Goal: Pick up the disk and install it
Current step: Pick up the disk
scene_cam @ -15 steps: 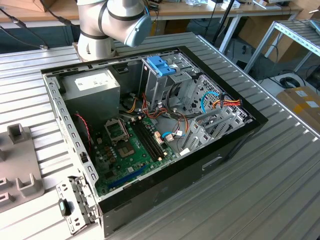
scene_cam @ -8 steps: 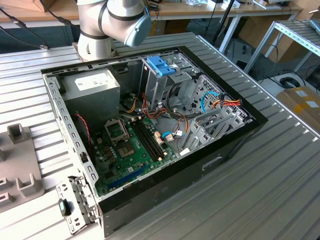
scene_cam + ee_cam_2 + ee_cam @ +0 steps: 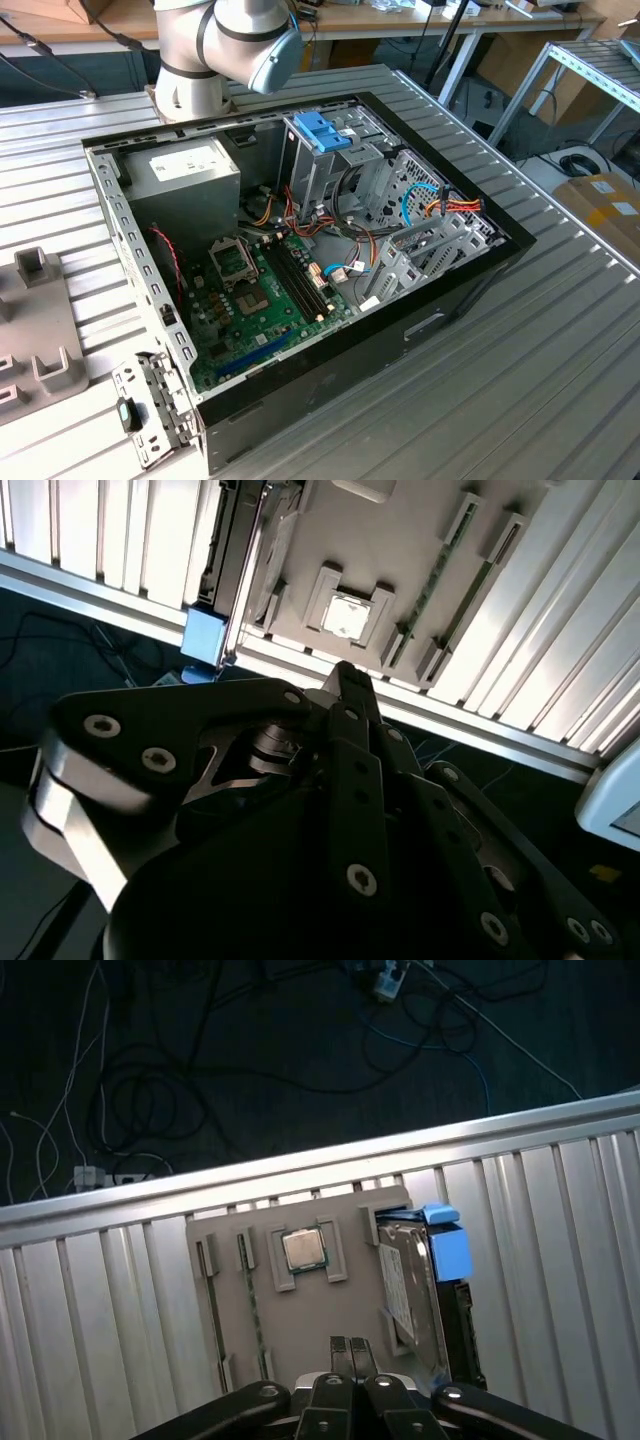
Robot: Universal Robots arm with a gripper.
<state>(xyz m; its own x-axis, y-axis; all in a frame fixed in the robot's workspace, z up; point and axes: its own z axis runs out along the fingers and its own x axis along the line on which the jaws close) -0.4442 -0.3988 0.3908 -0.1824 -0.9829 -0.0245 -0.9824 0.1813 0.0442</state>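
The disk (image 3: 408,1282) stands on edge in a slot of a grey parts tray (image 3: 300,1320), its silver face edged by a light blue plastic frame. In the second wrist view the disk (image 3: 243,555) appears beside the tray's middle, with a blue corner at the table edge. My gripper (image 3: 350,1346) hangs above the tray, over its middle and a little to one side of the disk, not touching it. Its two fingertips sit pressed together with nothing between them. The gripper (image 3: 350,677) appears dark in the second wrist view.
The tray also holds a processor chip (image 3: 302,1248) and thin memory sticks (image 3: 250,1305). In the exterior view an open computer case (image 3: 300,250) lies on the slatted metal table (image 3: 520,370), with a blue-handled drive cage (image 3: 322,130) and a power-supply box (image 3: 185,170). Cables lie on the floor beyond the table edge.
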